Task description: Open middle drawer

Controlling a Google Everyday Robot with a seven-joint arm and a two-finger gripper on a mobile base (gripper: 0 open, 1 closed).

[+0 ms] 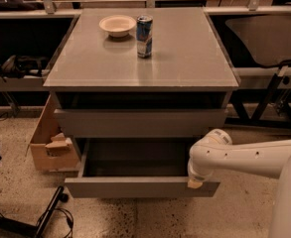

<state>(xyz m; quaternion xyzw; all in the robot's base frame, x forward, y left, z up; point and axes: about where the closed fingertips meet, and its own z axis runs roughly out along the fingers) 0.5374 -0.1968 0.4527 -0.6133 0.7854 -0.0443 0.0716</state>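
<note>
The middle drawer of the grey cabinet is pulled out toward me. Its plain flat front faces me and its wide shallow box shows dark inside, with nothing visible in it. My gripper is at the right end of the drawer front, against its top edge, at the tip of my white arm. The closed grey drawer front above it sits just under the cabinet top. Anything below the open drawer is hidden.
A white bowl and a blue can stand on the cabinet top. An open cardboard box sits on the floor at the cabinet's left. Dark cables and a black bar lie at the lower left.
</note>
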